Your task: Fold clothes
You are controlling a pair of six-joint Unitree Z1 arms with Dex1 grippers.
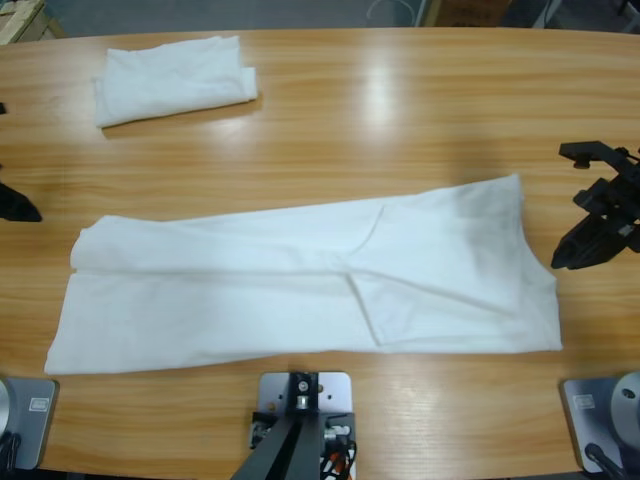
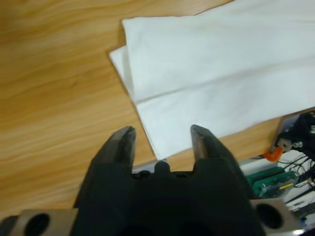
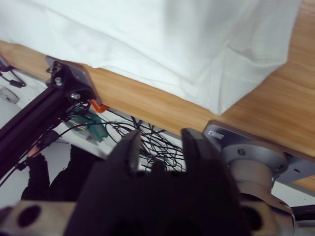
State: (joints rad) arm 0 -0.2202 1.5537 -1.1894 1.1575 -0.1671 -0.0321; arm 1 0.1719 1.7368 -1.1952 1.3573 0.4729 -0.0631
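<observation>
The T-shirt (image 1: 300, 285), already folded into a long band, lies flat across the near half of the surface (image 1: 400, 110) with its long axis running from 9 o'clock to 3 o'clock. The left hand (image 2: 162, 140) sits at the 9 o'clock end and the right hand (image 1: 590, 240) at the 3 o'clock end, each just beside a short edge, released and holding nothing. A second folded garment (image 1: 172, 78) rests apart at 11 o'clock; the next fold probably brings one short end over toward the other, and both hands are about equally near.

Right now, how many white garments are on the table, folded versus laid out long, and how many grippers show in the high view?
Small folded white garment: 1
Long white garment laid out: 1
Grippers: 2, left gripper, right gripper
Total: 4
</observation>
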